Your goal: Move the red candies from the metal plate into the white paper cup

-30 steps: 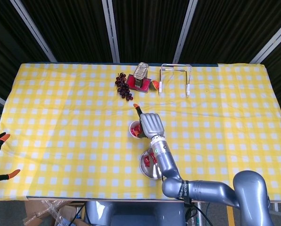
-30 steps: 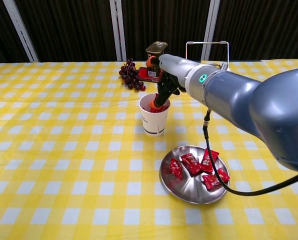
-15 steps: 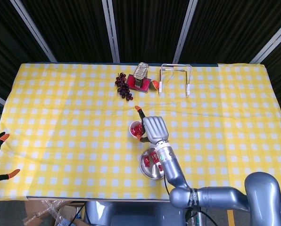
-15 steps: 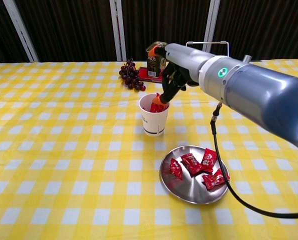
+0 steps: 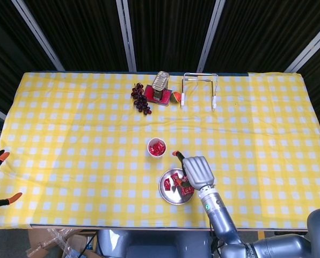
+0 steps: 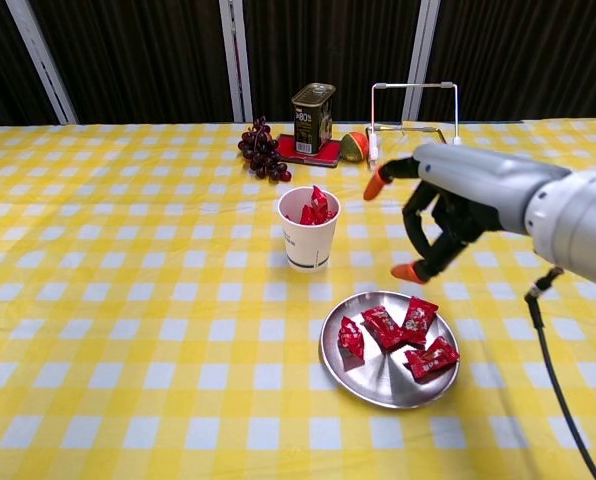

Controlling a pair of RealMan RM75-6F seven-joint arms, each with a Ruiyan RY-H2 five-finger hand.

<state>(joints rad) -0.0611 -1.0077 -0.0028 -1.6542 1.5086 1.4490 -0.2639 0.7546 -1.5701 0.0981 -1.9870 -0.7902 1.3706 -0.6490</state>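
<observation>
1. Right hand [image 6: 433,225] hovers above the metal plate [image 6: 370,378], fingers spread, holding nothing.
2. Red candies [image 6: 398,330] lie on the plate; more fill the white paper cup [image 6: 308,245].
3. Tin [image 6: 313,117] reads "80".

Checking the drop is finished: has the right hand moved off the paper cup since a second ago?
Yes. The right hand has pulled away from the white paper cup toward the robot's right and now hangs open above the metal plate.

Dark grapes [image 5: 140,98], tin can [image 5: 160,86] on red mat, wire rack [image 5: 200,88]; left hand at table's left edge.
</observation>
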